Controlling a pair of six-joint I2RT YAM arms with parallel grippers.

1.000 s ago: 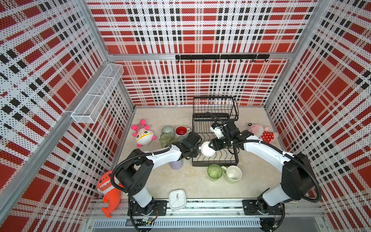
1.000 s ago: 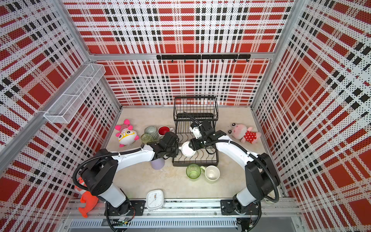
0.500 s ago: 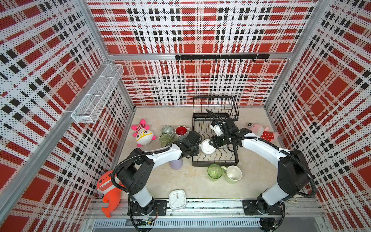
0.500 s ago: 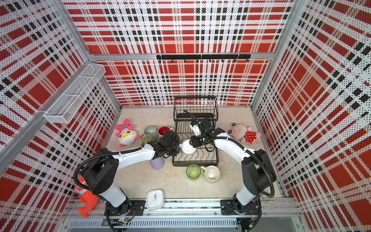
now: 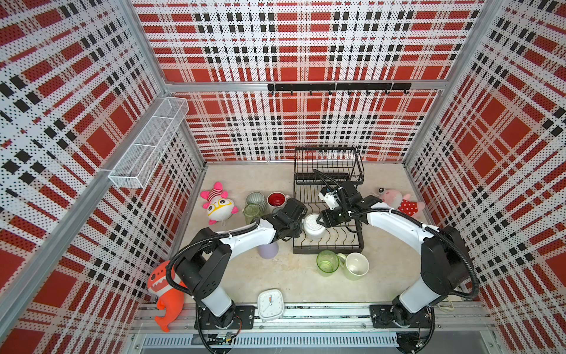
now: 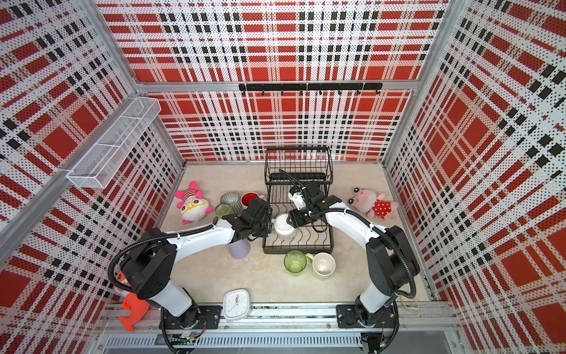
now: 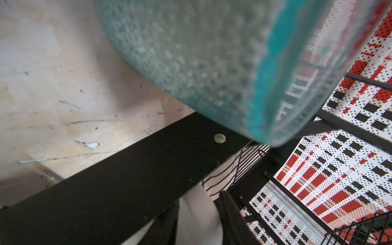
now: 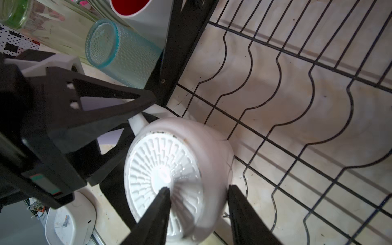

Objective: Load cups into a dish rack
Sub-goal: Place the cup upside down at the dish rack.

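The dish rack [image 5: 328, 250] holds one cup. It is a white mug [image 8: 164, 169], upside down on the wire slots of the lower tier, in the corner nearest the left arm, and it sits between the two grippers.

The right gripper [image 8: 199, 188] has its jaws moderately parted. One fingertip [image 8: 161, 203] lies over the mug's ribbed base and the other stands just off its outer wall. Neither visibly presses the mug, so the jaws look released.

The left gripper [image 5: 301, 228] reaches in from the opposite side, its jaws partly parted around the mug's handle [image 8: 136, 122]. One finger [image 8: 118, 101] touches the handle, but I cannot tell whether the pair pinches it.

Just beside the left jaws, outside the rack, a teal tumbler [image 8: 121, 57] stands beside the rack's frame. Past it stand a red-inside mug [image 5: 276, 199], a ribbed mug [image 5: 255, 199] and a green glass [image 5: 251, 211]. A lavender tumbler [image 5: 268, 249] stands under the left arm. A second green glass [image 5: 327, 262] and a pale-green mug [image 5: 356, 265] stand side by side outside the rack, well apart from both jaws.
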